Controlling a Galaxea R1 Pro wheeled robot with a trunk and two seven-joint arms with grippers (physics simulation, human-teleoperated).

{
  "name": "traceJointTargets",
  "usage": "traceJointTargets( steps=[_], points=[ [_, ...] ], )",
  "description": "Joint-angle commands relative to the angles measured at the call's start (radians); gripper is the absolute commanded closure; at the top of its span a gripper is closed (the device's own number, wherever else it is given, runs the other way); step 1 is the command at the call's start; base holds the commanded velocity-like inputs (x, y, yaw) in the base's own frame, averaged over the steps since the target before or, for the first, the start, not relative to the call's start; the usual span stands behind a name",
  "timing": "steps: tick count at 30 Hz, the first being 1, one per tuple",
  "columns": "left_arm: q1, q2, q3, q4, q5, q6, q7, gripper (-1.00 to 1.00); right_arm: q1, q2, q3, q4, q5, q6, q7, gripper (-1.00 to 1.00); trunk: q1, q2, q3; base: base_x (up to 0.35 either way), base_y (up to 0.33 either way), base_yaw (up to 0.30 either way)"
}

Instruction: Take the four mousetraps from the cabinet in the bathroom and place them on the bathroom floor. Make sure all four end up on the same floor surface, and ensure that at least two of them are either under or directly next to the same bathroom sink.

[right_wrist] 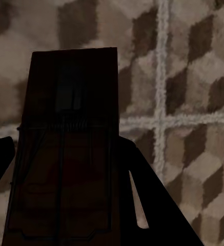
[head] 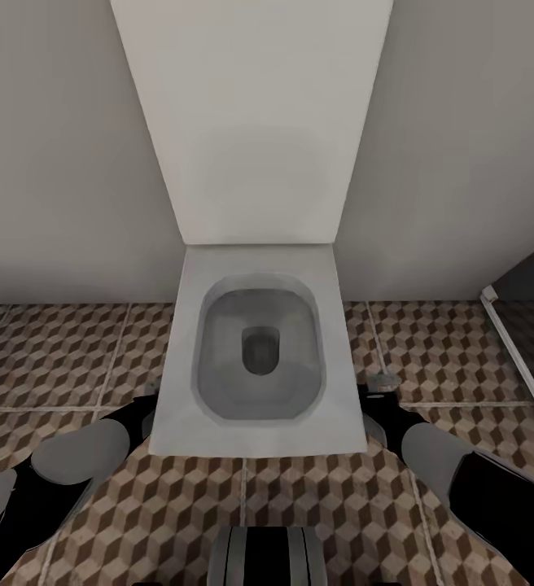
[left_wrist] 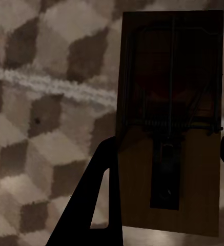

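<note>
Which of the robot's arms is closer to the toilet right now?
Left, though only slightly. The left gripper sits right against the near left corner of the toilet. The right gripper hangs just off its right edge. Each holds a mousetrap.

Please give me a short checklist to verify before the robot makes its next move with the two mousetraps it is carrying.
1. Left gripper holds a mousetrap: ok, the trap sits between its fingers, above the tiles.
2. Right gripper holds a mousetrap: ok, gripped the same way.
3. Bathroom floor lies below both traps: ok, cube-pattern tiles show behind each trap.
4. Sink is nearby for placing: not ok, the head view faces a toilet, so the robot probably must turn or drive first.
5. Arms are free of the toilet: cannot tell, both sit close beside the bowl's front corners.
6. Traps are held securely: cannot tell, both wrist views are dark.
</note>
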Motion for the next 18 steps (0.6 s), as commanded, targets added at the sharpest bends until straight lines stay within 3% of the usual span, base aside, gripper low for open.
traceJointTargets(
  steps=[1, 7, 18],
  points=[
    [-0.001, 0.0, -0.008, 0.0, 0.006, 0.004, 0.003, 1.0, -0.001, -0.003, 0.008, 0.001, -0.008, 0.018, -0.007, 1.0, 0.0, 0.0, -0.001, 0.0, 0.0, 0.0],
    [-0.001, 0.0, -0.008, 0.0, 0.006, 0.004, 0.003, 1.0, -0.001, -0.006, 0.005, 0.011, -0.009, 0.122, -0.006, 1.0, 0.003, -0.002, -0.024, 0.0, 0.0, 0.0],
    [-0.001, -0.001, -0.008, -0.001, 0.006, 0.003, 0.003, 1.0, -0.001, -0.008, 0.004, 0.01, -0.009, 0.098, -0.009, 1.0, 0.005, -0.003, -0.043, 0.0, 0.0, 0.0]
  ],
)
